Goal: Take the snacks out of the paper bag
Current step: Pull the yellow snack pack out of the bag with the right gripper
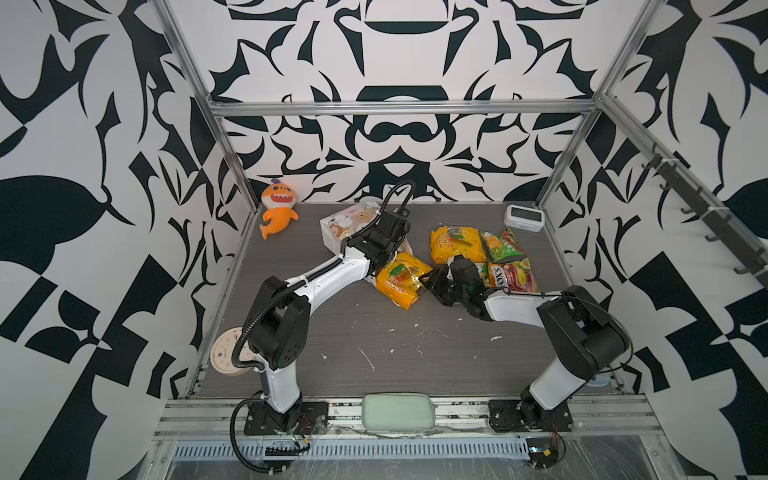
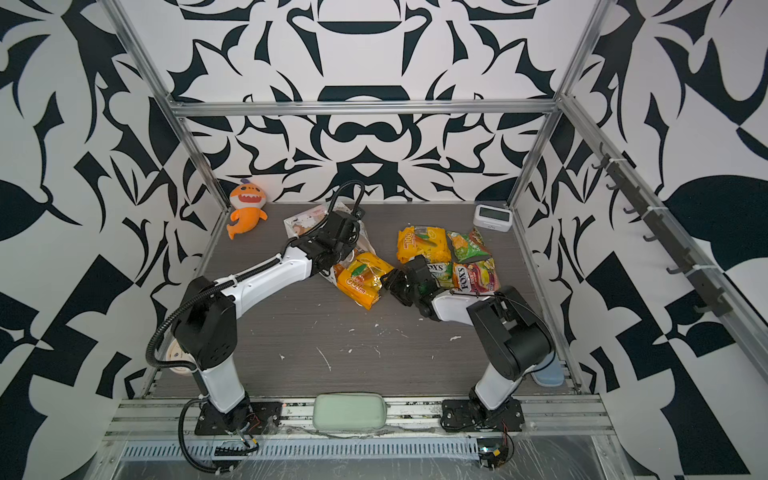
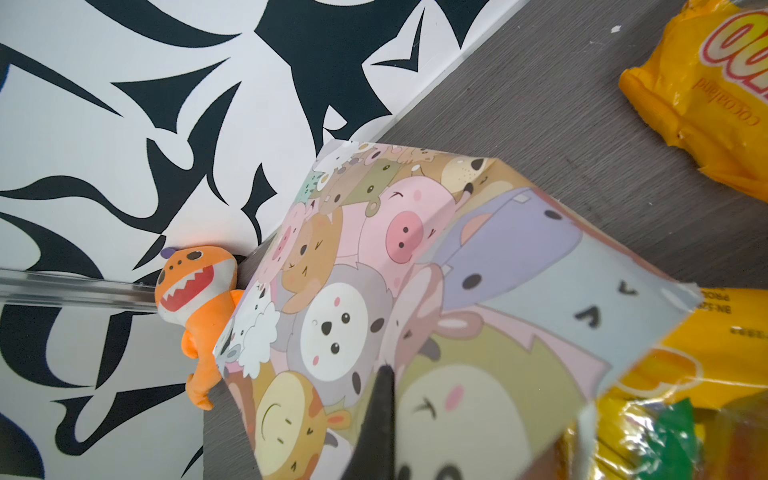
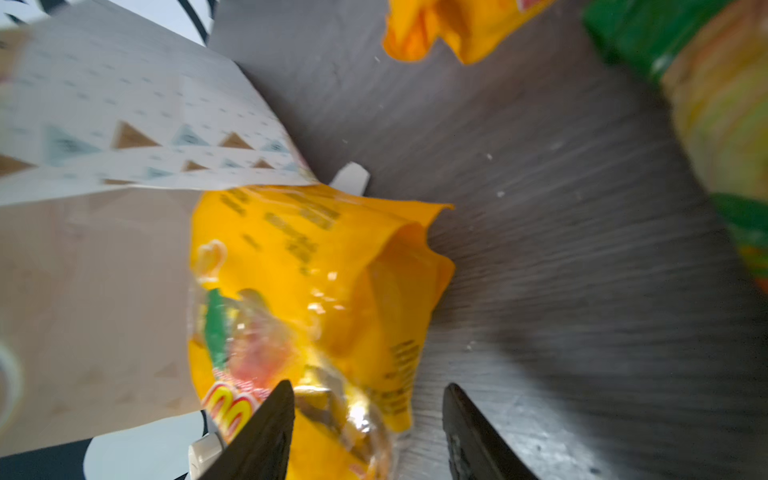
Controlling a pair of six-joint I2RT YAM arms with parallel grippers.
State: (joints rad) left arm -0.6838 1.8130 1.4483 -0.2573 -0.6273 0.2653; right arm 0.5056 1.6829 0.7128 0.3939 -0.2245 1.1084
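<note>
The paper bag lies tipped over at the back middle of the table, its cartoon-animal face up. My left gripper is shut on the bag's wall near its mouth. A yellow snack packet pokes out of the mouth. My right gripper stands open at that packet's outer end, one finger over it and the other over bare table. More snacks lie to the right: a yellow packet, a green one and a red FOX'S one.
An orange plush shark leans in the back left corner. A small white clock sits at the back right, a round dial at the left edge, and a green pouch on the front rail.
</note>
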